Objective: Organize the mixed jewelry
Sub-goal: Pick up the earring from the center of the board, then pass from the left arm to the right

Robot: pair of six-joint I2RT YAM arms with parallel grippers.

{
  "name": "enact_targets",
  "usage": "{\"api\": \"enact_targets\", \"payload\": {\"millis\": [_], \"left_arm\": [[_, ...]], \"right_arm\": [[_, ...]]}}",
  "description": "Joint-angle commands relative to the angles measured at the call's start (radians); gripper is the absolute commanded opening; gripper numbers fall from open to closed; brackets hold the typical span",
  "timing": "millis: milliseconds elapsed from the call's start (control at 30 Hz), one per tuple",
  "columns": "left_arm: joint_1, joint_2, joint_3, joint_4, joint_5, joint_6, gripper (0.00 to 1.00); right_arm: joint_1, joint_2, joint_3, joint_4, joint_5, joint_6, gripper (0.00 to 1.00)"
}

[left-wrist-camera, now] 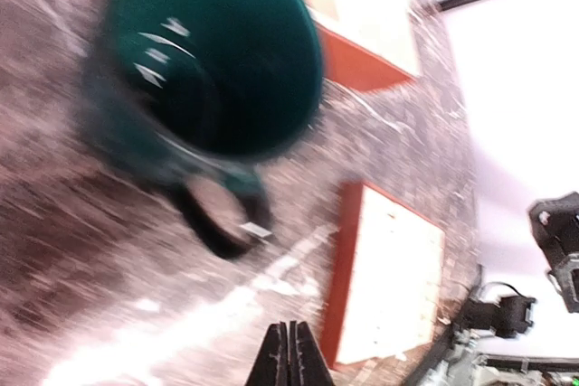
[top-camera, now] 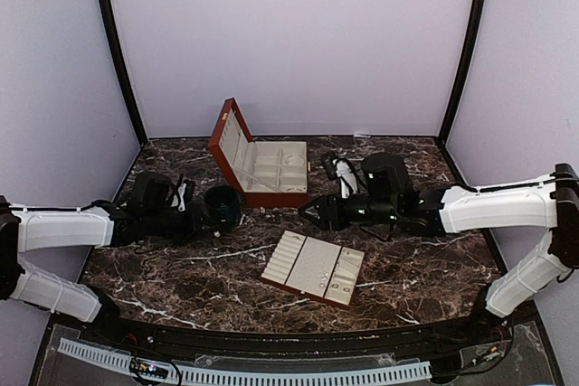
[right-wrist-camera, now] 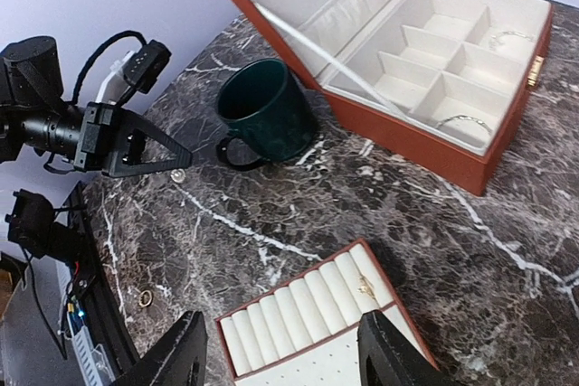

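Observation:
The mixed jewelry lies scattered. One small pale piece (right-wrist-camera: 178, 174) hangs from my left gripper's tip, and a small ring (right-wrist-camera: 145, 297) lies nearer the table edge. A gold ring (right-wrist-camera: 366, 288) sits in the slotted tray (right-wrist-camera: 289, 309), and thin loops (right-wrist-camera: 466, 121) lie in the open box (right-wrist-camera: 452, 155). My left gripper (left-wrist-camera: 291, 354) is shut, the pale piece held at its fingertips, just short of the dark green cup (left-wrist-camera: 217, 51). My right gripper (right-wrist-camera: 285, 363) hangs open above the tray's ring rolls.
From above, the cup (top-camera: 222, 208) stands between the left gripper (top-camera: 204, 221) and the red-brown box (top-camera: 262, 169). The tray (top-camera: 314, 267) lies front centre, the right gripper (top-camera: 309, 214) behind it. The left wrist view is blurred.

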Motion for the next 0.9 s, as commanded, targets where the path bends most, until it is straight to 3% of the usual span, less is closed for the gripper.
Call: {"api": "enact_targets", "payload": {"millis": [0,133,267,467,867], "left_arm": [[-0.084,-0.051,-0.006,0.026,-0.022,-0.167,0.00],[-0.155,-0.064,-0.011,0.119,-0.099,-0.258,0.00],[-0.208,-0.025,0.009,0.173,-0.131,-0.294,0.00],[-0.232,0.041,0.042,0.201,-0.111,-0.300,0.00],[-0.247,0.073,0.045,0.232,-0.094,-0.311,0.00]], "right_arm": [[0.049,0.077,0.101,0.021,-0.069,-0.029,0.56],[0.095,0.147,0.160,-0.018,-0.078,-0.007,0.56],[0.131,0.220,0.222,-0.078,-0.053,0.000,0.50],[0.161,0.321,0.319,-0.151,-0.031,0.003,0.48],[0.177,0.464,0.456,-0.142,-0.056,-0.009,0.48]]}}
